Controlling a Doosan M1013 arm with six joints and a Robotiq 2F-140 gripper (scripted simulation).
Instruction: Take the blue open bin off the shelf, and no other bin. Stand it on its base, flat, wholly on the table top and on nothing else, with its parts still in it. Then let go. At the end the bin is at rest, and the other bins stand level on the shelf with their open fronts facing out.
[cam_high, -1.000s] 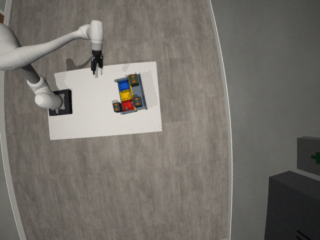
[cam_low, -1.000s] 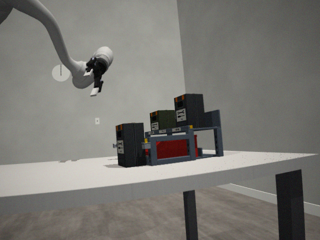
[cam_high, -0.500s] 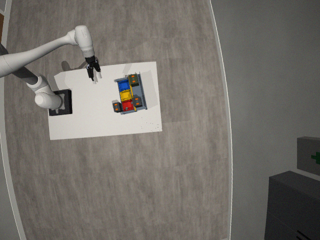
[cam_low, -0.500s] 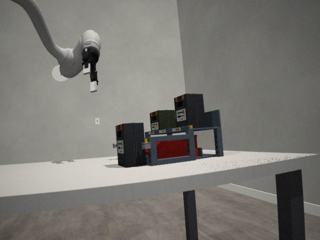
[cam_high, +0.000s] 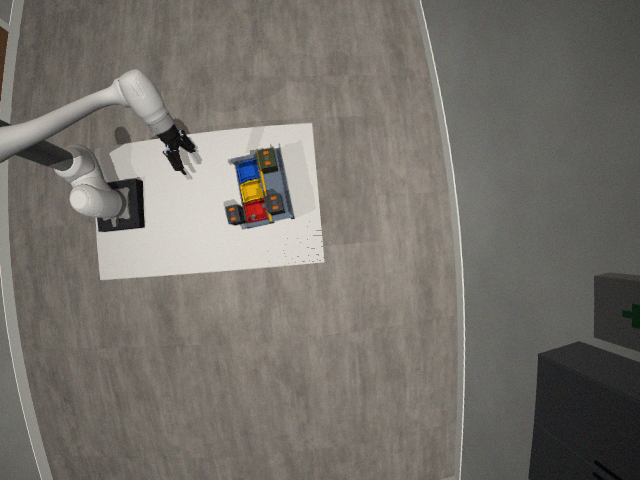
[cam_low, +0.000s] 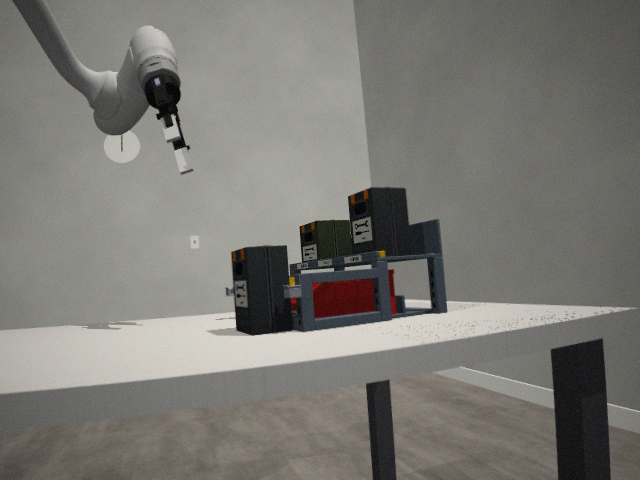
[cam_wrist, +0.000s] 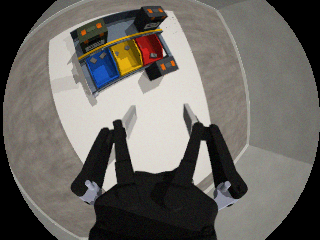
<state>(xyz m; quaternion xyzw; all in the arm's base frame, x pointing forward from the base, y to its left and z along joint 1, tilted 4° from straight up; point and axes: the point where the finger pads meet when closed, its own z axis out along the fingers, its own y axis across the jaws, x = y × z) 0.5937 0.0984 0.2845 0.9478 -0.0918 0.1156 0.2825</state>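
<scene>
The blue open bin (cam_high: 247, 170) sits on the lower level of the grey shelf (cam_high: 263, 183), at the end of a row with a yellow bin (cam_high: 251, 192) and a red bin (cam_high: 254, 210). In the wrist view the blue bin (cam_wrist: 103, 70) is far ahead, left of the yellow bin (cam_wrist: 127, 58) and the red bin (cam_wrist: 148, 48). My gripper (cam_high: 180, 157) (cam_low: 181, 160) hangs high above the table's far left part, well apart from the shelf, and points down. Its fingers stand apart with nothing between them. In the side view only the red bin (cam_low: 343, 297) shows; the blue one is hidden.
A dark box (cam_low: 258, 289) stands on the table beside the shelf (cam_low: 367, 279). A green box (cam_low: 324, 238) and another dark box (cam_low: 377, 214) stand on the shelf's top level. The arm's base (cam_high: 121, 205) sits at the table's left edge.
</scene>
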